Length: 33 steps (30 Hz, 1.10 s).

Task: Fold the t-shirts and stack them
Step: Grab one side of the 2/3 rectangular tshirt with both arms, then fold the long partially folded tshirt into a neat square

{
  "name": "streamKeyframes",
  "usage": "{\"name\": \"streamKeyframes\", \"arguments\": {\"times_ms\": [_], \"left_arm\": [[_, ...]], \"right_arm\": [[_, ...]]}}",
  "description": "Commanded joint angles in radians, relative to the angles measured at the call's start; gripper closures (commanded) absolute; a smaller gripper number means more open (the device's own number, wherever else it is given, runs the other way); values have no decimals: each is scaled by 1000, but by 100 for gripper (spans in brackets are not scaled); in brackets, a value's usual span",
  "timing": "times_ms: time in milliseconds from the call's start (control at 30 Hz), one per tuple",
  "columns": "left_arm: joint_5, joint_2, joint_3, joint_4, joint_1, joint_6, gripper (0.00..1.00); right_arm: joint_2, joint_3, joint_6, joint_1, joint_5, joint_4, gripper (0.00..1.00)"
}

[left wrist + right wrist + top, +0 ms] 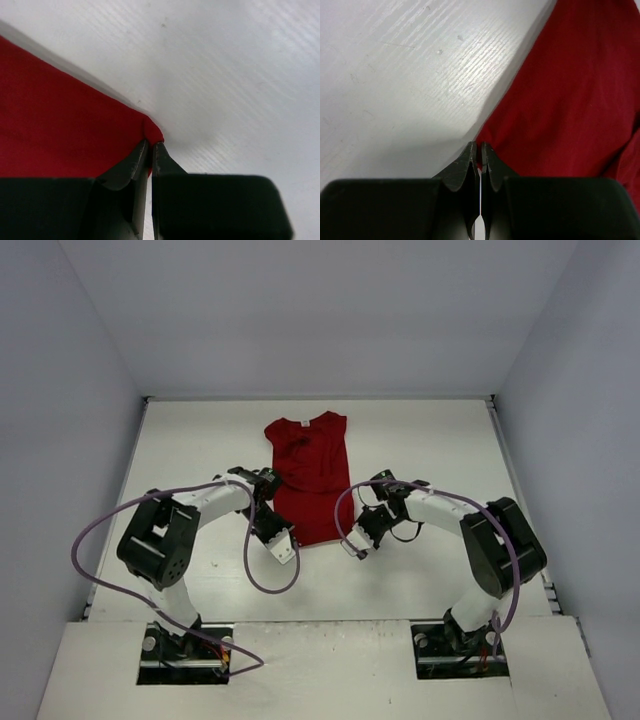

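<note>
- Dark red t-shirt [310, 475] lies flat on the white counter [430, 450], between my two hands and centred ahead of my arm bases.
- My left hand [285, 540] is at the t-shirt's near-left hem corner. In the left wrist view it [151, 145] is clenched, with the tip of the red corner [60, 130] nipped between the fingertips.
- I hold only the very corner. I judge this lets the hem lift as one straight edge without bunching the cloth behind it.
- The garment looks narrow, and its sides seem already turned in, though I cannot tell how the sleeves are tucked.
- My right hand [358, 540] is at the t-shirt's near-right hem corner. In the right wrist view it [480, 147] is also clenched, with a sliver of red cloth [580, 100] caught between the fingertips.
- The matching grips look meant to carry the hem towards the neck and halve the length, so both corners would need to rise evenly.
- The t-shirt's long axis runs straight away from my bases. The neck and small white tag [303, 422] point to the far side, and the hem points towards me.
</note>
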Motion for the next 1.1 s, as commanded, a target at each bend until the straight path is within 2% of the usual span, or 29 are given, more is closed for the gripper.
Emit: {"name": "streamKeyframes", "arguments": {"times_ms": [0,300,500,600,800,900,1000,1067], "left_arm": [[77,-178,-86,-47,-10,-36,100],[136,-452,-241,-47,-17,-170,100],[235,-572,-213,-45,-16,-417,100],[313,-561,-130,-46,32,-591,100],[450,-369,137,-47,225,-793,100],[489,-198,340,-44,308,-894,100],[508,-38,513,-44,346,-1016,100],[510,124,664,-44,360,-1111,100]], "right_arm": [[-136,6,64,14,-45,-59,100],[-365,-97,258,92,-63,-78,100],[-499,-89,470,122,-133,-79,100],[-485,6,557,95,-182,-77,100],[-210,320,689,-67,-340,-75,100],[-13,537,778,-143,-408,-75,100],[140,709,846,-190,-449,-74,100],[234,795,877,-209,-459,-73,100]]}}
